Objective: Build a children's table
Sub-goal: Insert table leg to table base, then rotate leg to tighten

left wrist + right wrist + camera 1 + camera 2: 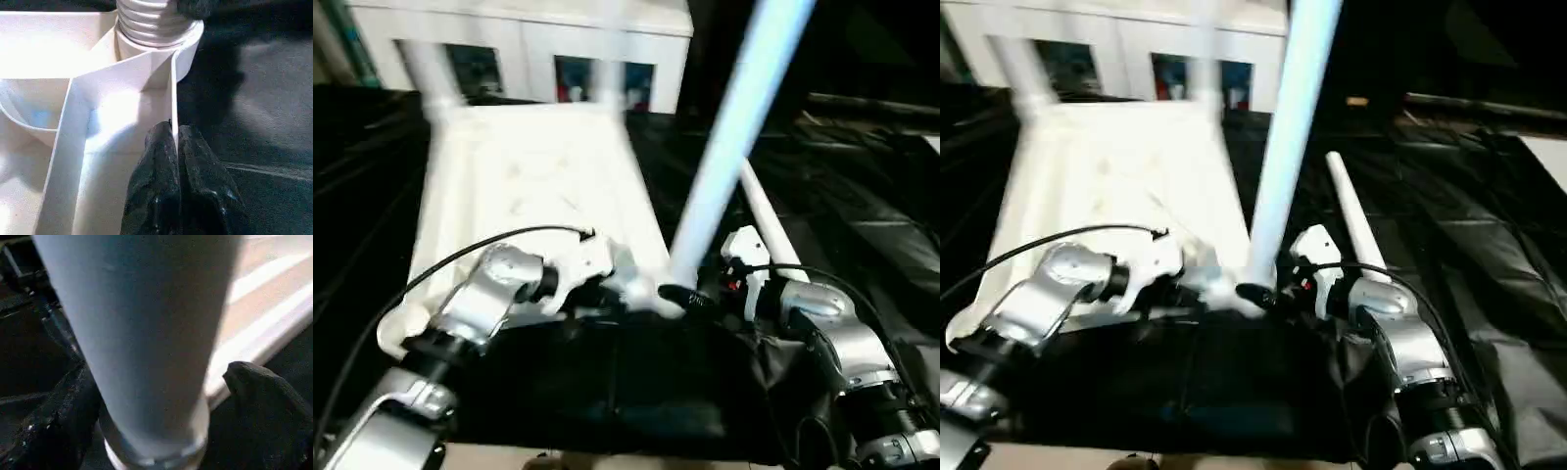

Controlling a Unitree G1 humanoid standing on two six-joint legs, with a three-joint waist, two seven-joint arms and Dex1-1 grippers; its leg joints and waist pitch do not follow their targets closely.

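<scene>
The table top (538, 186) is seen lying upside down on the black-draped work table (1489, 255), its ribbed underside facing up. A leg (734, 127) stands about upright in the near right corner socket (161, 49); its threaded end is seen only partly seated there. Another leg (1351, 215) lies on the black cloth just beside the top's right edge, and two more are seen standing at the far corners.

The left gripper (175, 142) is closed on the thin rim wall (172, 93) of the top, close to that socket, and steadies it. The right gripper (156, 396) is set around the base of the standing leg, one finger (54, 416) on each side. The fingers do not yet press on the leg.

The main risk is judged to be the leg tipping out of the socket: it stands about upright, but with the right fingers slack nothing keeps it so. A crooked thread could also be forced if turning is begun at a tilt. The top could be dragged across the cloth if the rim pinch slips.
</scene>
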